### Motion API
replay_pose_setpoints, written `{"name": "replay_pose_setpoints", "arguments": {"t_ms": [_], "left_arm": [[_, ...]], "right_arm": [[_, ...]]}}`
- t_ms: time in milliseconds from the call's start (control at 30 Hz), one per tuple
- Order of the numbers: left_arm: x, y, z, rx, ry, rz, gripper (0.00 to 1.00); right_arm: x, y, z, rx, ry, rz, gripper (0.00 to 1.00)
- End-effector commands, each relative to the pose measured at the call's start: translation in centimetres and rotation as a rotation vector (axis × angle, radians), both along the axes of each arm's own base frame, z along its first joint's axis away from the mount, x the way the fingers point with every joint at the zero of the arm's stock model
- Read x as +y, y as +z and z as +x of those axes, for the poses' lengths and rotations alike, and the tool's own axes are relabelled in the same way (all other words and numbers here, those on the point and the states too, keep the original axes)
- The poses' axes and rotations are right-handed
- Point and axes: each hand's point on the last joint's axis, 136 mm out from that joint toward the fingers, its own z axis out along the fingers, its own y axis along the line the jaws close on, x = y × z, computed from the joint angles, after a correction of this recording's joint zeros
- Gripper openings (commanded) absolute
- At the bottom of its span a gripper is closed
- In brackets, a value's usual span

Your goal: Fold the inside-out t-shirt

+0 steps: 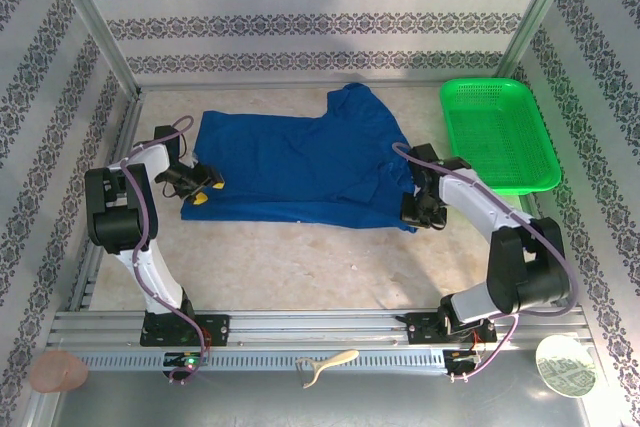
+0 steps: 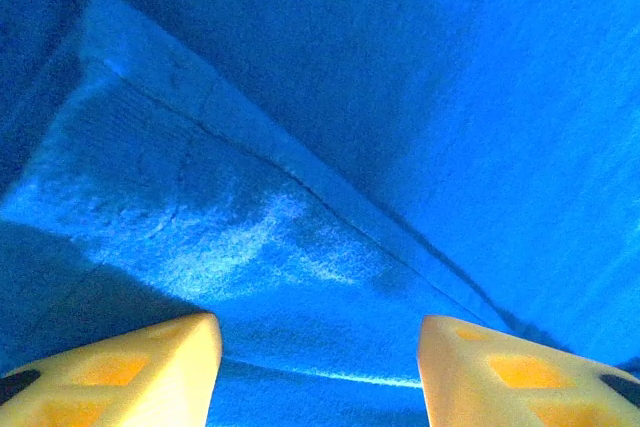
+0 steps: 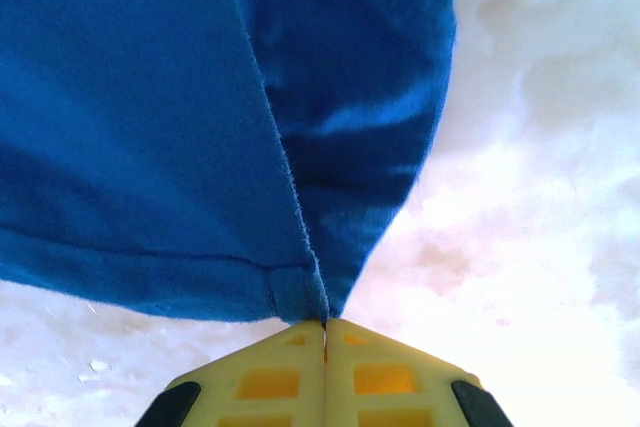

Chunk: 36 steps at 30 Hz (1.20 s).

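Corner grasps before the first fold
T-shirt (image 1: 300, 162) lies flat on the table (image 1: 300, 267); right jaws pinch its near hem corner, left jaws gape over cloth and should stay open.

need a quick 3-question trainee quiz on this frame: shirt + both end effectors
1. True or false: the right end effector is shut on a hemmed corner of the blue t-shirt.
2. Multiple choice: the fingers of the left end effector are A) pressed together, B) apart with blue cloth in front of them, C) clamped on a sleeve.
3. Fill in: the green mesh basket sits toward the far ___ corner of the table, apart from the shirt.

Key: 1 true; 2 B; 3 right.
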Motion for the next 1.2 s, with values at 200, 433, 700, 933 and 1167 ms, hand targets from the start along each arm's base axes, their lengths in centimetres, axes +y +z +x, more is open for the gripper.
{"name": "replay_pose_setpoints", "arguments": {"t_ms": [200,433,700,933,1167], "left_arm": [[0.4,-0.3,-2.2,0.052,-0.026,0.046,0.56],[0.9,3.8,0.6,-0.038,-0.002,0.028,0.58],[1.9,7.0,2.1,-0.096,0.016,0.075,0.62],[4.4,4.5,0.3,-0.008,-0.004,0.238,0.62],[4.9,2.7,-0.4,0.026,0.007,0.268,0.61]], "right_arm": [[-0.7,0.2,0.3,-0.012,-0.066,0.012,0.00],[-2.7,0.5,5.3,-0.012,-0.068,-0.113,0.48],[0.8,5.4,9.5,-0.194,-0.063,0.011,0.50],[6.3,3.6,10.7,-0.150,-0.014,0.133,0.50],[8.9,1.5,10.5,-0.117,-0.036,0.182,0.52]]}}
